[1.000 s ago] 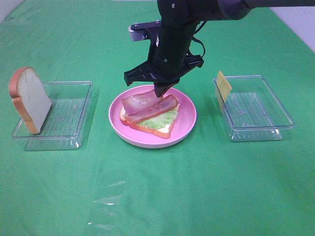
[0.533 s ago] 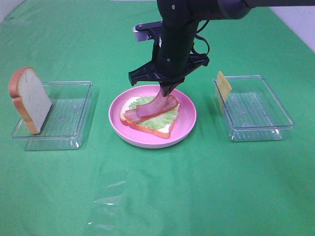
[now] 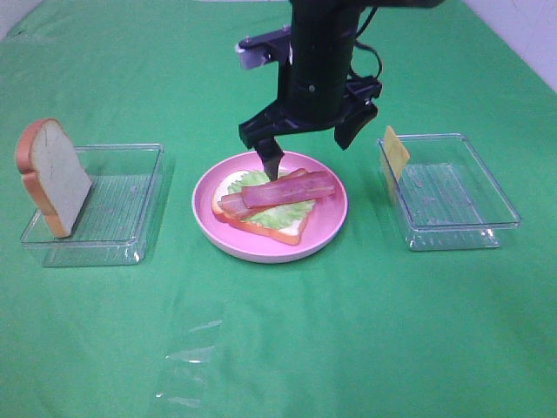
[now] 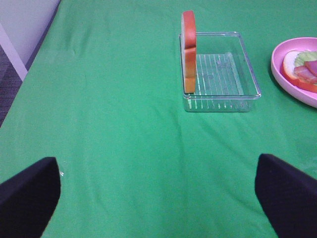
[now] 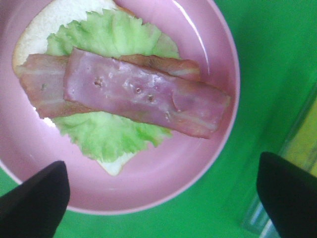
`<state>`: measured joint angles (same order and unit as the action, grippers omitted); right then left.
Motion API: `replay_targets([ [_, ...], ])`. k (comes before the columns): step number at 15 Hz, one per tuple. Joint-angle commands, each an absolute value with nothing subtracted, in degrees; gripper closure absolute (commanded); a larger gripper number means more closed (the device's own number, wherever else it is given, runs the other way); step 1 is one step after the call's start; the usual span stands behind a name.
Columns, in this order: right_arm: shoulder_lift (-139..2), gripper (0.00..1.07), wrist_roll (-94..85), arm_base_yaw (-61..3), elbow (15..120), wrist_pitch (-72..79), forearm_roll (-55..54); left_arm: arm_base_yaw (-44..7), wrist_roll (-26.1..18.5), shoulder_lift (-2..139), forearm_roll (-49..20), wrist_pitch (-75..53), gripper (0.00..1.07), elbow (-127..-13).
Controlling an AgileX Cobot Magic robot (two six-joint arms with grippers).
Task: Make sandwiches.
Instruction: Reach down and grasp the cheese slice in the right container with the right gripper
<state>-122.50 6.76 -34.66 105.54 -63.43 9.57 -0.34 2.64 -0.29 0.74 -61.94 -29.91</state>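
- My right end effector (image 3: 307, 145) hangs tip-down over the far side of the pink plate (image 3: 333, 225). Its two dark fingers (image 3: 268, 160) are spread wide with nothing between them. The arm drops in steeply from the far edge of the surface (image 3: 278, 348).
- Directly beneath lie the bacon strips (image 5: 143, 94), two flat reddish-brown pieces overlapping lengthwise. One end reaches past the bread toward the plate's rim.
- They rest on frilly, pale green lettuce (image 5: 106, 136). The lettuce covers a white bread slice (image 5: 54, 22) with an orange-brown crust. This open stack sits inside the plate, slightly left of its centre.
- To the right, apart from the plate, the right tray (image 3: 452, 209) is clear ribbed plastic. The yellow-orange cheese square (image 3: 396, 153) is propped on edge at the wall nearest the plate.
- To the left is the matching left tray (image 3: 122, 196). The second bread slice (image 3: 54, 174) stands tilted at its outer end.
- My left end effector (image 4: 158, 198) hovers over bare green cloth, fingers far apart and holding nothing, well short of the left tray.
- Broad, lightly wrinkled cloth lies in front of the plate and between the trays.
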Motion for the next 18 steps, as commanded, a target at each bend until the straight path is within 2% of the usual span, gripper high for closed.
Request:
replay_targets([
  [1, -121.18, 0.08, -0.57, -34.72, 111.5, -73.63, 9.85, -0.17, 2.69, -0.52, 0.52, -61.65, 0.07, -29.68],
  [2, -120.89, 0.08, -2.58, -34.66, 114.59, -76.09, 9.63, -0.17, 2.69, -0.52, 0.52, -61.65, 0.07, -29.68],
  [4, -117.8, 0.08, -2.58, -30.6, 116.71, -76.09, 8.82, -0.17, 2.69, -0.46, 0.52, -61.65, 0.07, -29.68],
  [8, -116.88, 0.08, -1.95, -20.0, 116.08, -76.09, 4.47, -0.17, 2.69, -0.46, 0.52, -61.65, 0.07, -29.68],
  [11, -116.88, 0.08, -1.89, -16.39, 112.24, -75.69, 3.61, -0.17, 2.69, -0.46, 0.52, -61.65, 0.07, -29.68],
  [15, -117.06, 0.08, -1.83, -15.87, 104.05, -67.95, 1.03, -0.17, 2.69, -0.46, 0.52, -61.65, 0.07, -29.68],
  [18, -120.38, 0.08, -1.66, -15.87, 103.02, -65.03, 0.8, -0.17, 2.69, -0.46, 0.52, -61.65, 0.07, -29.68],
])
